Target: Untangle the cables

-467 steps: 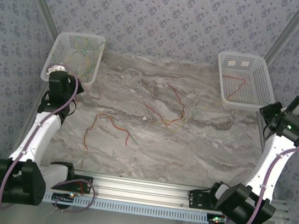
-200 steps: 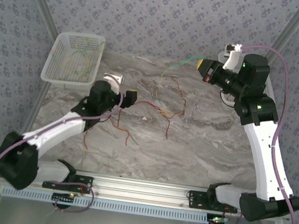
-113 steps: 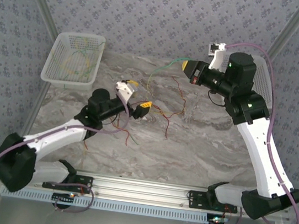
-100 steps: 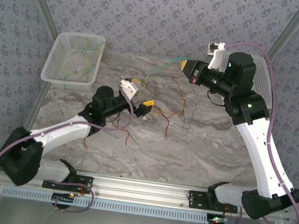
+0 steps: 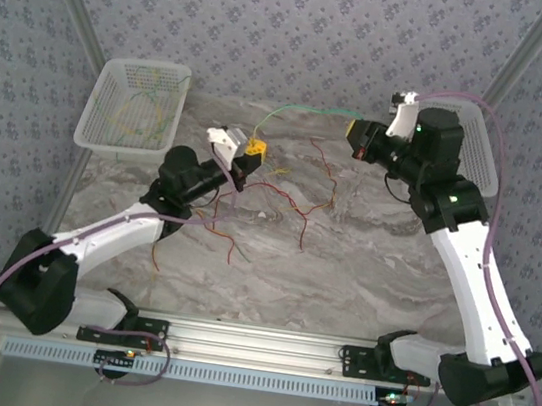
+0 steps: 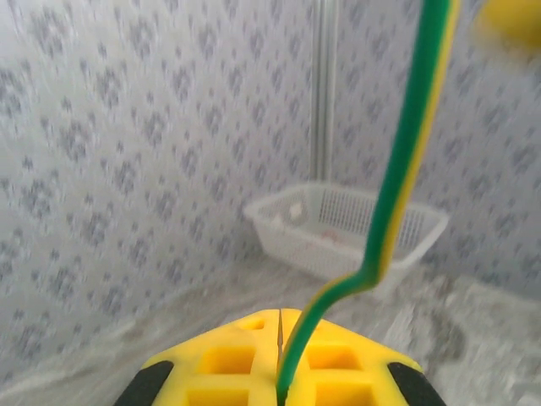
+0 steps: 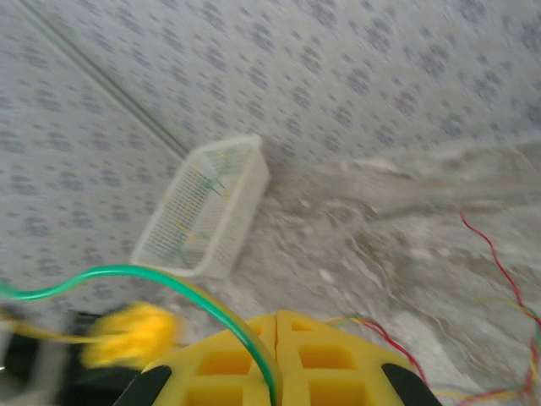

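A green cable (image 5: 304,109) hangs in the air between both grippers above the back of the marble table (image 5: 383,269). My left gripper (image 5: 251,149) is shut on its left end; in the left wrist view the green-and-yellow cable (image 6: 404,161) rises out of the shut yellow left gripper (image 6: 280,326). My right gripper (image 5: 357,135) is shut on the other end, and the green cable (image 7: 144,272) curves away from the shut right gripper (image 7: 276,323). Red, orange and yellow cables (image 5: 296,205) lie tangled on the table below.
A white basket (image 5: 101,109) at the back left holds green and yellow cables. Another white basket (image 5: 487,158) at the back right is partly hidden behind the right arm, and a red cable lies in this basket (image 6: 279,222). Patterned walls close in the table.
My left gripper has lifted towards the back and shut on the green cable. My right gripper has moved to the left, pulling the cable into a long arc between the two.
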